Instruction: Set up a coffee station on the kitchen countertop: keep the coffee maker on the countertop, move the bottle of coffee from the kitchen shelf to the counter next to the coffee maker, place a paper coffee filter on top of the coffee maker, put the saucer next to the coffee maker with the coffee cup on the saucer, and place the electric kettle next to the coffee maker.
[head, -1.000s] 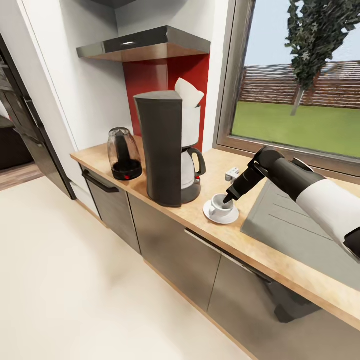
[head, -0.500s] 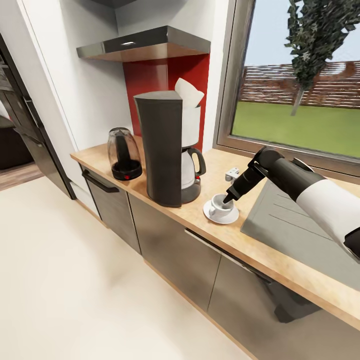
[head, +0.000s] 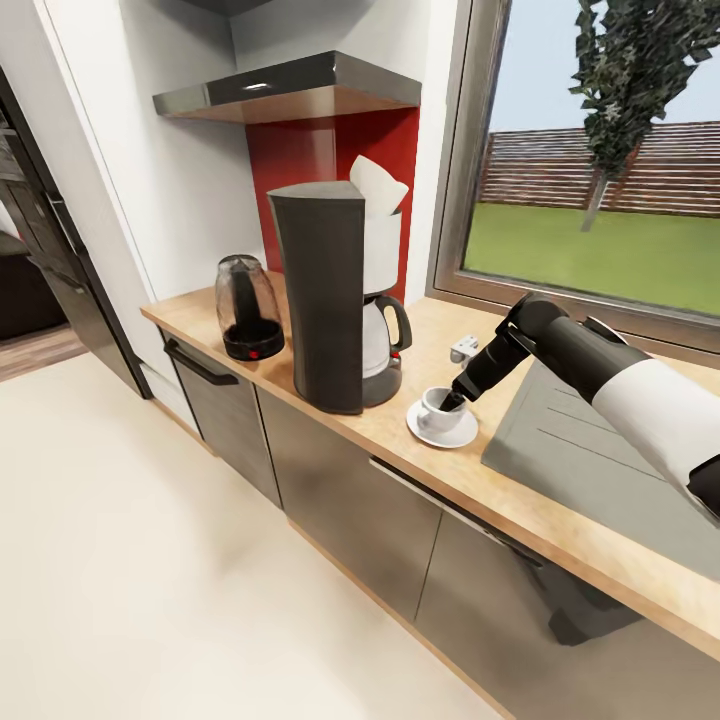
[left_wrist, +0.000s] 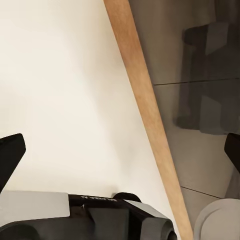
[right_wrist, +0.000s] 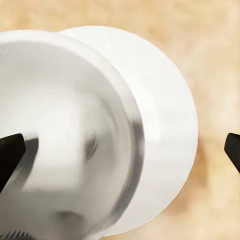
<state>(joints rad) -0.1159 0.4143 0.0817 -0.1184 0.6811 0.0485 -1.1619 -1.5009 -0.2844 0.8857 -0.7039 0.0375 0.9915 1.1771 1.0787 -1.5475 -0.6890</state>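
The coffee maker (head: 335, 300) stands on the kitchen countertop (head: 330, 420), with a white paper coffee filter (head: 378, 185) sticking up from its top. To its left is the electric kettle (head: 247, 305). To its right the saucer (head: 445, 433) (right_wrist: 170, 100) lies flat with the coffee cup (head: 435, 403) (right_wrist: 65, 130) on it. My right gripper (head: 455, 397) (right_wrist: 120, 150) is open at the cup, one finger over its inside and the other well beyond the rim. My left gripper (left_wrist: 120, 152) is open and empty, low beside the cabinets. The bottle of coffee is out of view.
A grey sink drainboard (head: 560, 440) lies under my right arm, with a small grey fitting (head: 463, 348) behind the cup. A dark shelf (head: 290, 90) hangs above the coffee maker. The window frame (head: 455, 200) borders the counter's back. Pale open floor (head: 150, 560) lies in front of the grey cabinets.
My right gripper has shifted very slightly at the cup. Everything else stands as before.
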